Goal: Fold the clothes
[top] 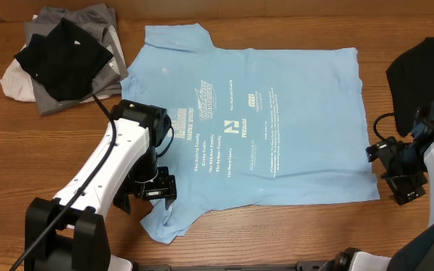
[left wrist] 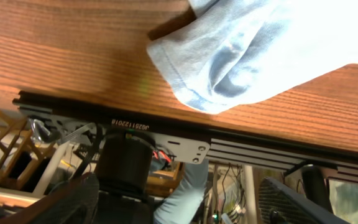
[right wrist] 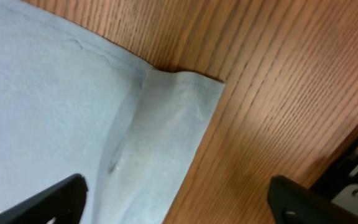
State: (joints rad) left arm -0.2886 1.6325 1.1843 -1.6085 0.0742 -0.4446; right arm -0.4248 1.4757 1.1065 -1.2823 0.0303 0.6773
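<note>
Sky-blue T-shirt [top: 277, 113] spread flat on counter [top: 386, 30], lettering up. Left pincer [top: 157, 188] apart by sleeve [left wrist: 241, 56]. Right pincer [right wrist: 176, 196] apart, straddling hem corner [right wrist: 179, 106]. Garment pile [top: 62, 56] far-left.

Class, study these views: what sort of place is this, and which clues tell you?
Probably a robotics lab or workshop: a white robot arm stands at a wooden table, whose edge carries a black metal rail with cables below.

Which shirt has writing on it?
The light blue shirt spread flat in the middle; the piled black and grey clothes show no writing.
</note>
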